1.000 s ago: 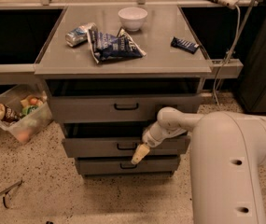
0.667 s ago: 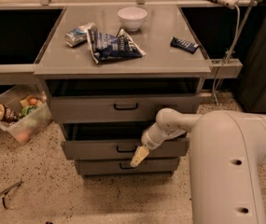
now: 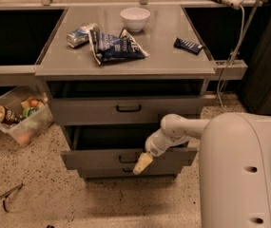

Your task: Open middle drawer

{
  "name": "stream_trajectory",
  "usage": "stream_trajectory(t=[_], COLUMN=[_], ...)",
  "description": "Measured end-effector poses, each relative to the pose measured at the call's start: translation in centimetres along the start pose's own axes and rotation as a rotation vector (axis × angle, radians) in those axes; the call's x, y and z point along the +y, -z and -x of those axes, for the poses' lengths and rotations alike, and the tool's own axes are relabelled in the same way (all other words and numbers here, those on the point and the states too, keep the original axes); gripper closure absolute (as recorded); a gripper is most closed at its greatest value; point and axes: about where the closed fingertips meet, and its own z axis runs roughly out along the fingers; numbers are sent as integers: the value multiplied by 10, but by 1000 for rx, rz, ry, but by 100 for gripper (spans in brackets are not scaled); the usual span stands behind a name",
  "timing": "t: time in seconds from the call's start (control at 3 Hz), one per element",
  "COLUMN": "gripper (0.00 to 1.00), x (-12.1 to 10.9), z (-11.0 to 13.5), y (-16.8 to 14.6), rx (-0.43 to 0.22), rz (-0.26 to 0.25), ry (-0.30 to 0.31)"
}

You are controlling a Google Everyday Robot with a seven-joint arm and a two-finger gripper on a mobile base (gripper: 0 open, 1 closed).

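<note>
The middle drawer is a grey metal front with a small black bar handle. It stands pulled out from the cabinet, with a dark opening showing behind it. My gripper has a cream-coloured tip and sits at the drawer front, just right of and slightly below the handle. My white arm reaches in from the lower right and hides the right part of the drawer fronts.
The top drawer sits above and the bottom drawer below. On the cabinet top lie a white bowl, a blue chip bag, a crumpled can and a dark snack bar. A plastic bin of food stands on the floor at left.
The middle drawer has slid further out toward the camera, and my gripper has moved with it, down in the picture.
</note>
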Motion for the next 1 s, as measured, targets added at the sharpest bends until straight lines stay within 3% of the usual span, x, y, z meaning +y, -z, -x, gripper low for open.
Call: stream_trajectory(t=[0.67,1.0], gripper=[0,0], x=[11,34], z=[-6,-18], y=[-7,-2], rx=[18,27], rz=[41,61], ry=[-23,-57])
